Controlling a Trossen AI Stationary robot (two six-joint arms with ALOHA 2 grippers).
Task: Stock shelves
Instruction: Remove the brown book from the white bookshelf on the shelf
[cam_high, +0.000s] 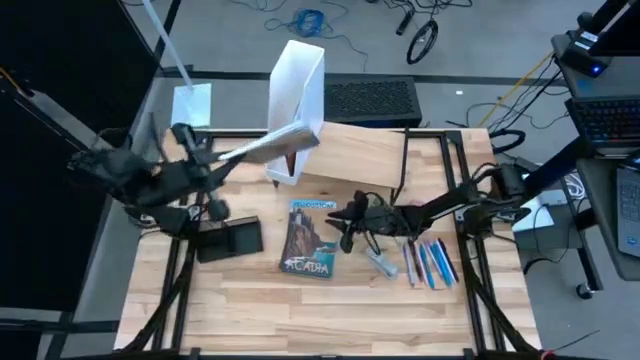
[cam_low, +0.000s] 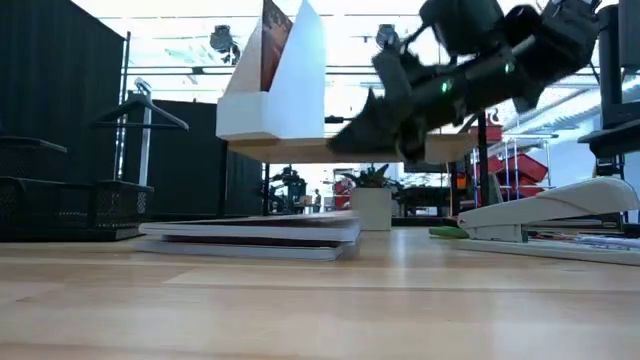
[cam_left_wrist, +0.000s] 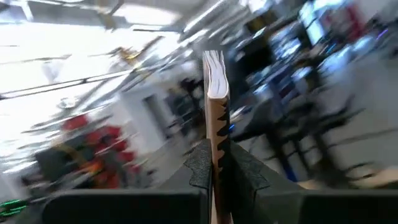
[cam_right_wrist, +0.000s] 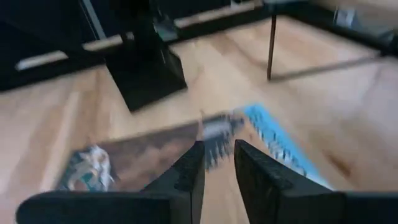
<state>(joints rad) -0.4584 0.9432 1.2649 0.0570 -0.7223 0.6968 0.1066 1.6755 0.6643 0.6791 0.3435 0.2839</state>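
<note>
Wooden table (cam_high: 250, 310): left gripper (cam_left_wrist: 217, 165) pinches a stiff, light book (cam_left_wrist: 216, 93) by its edge; right gripper (cam_right_wrist: 217, 163), slightly open and empty, hovers over another book (cam_high: 309, 238) before the shelves (cam_high: 370, 155).

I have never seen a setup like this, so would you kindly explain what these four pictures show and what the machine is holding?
This is a robot with two dark arms at a light wooden table. One picture looks straight down, one looks level across the tabletop, and two come from cameras on the wrists.

The left gripper is shut on a thin brown-covered book, held in the air near the tall white file box standing on the low wood-topped riser. The right gripper, slightly open, hovers over a book with a picture cover lying flat on the table.

Also on the table: a small black tray, a grey stapler and blue pens.
</note>
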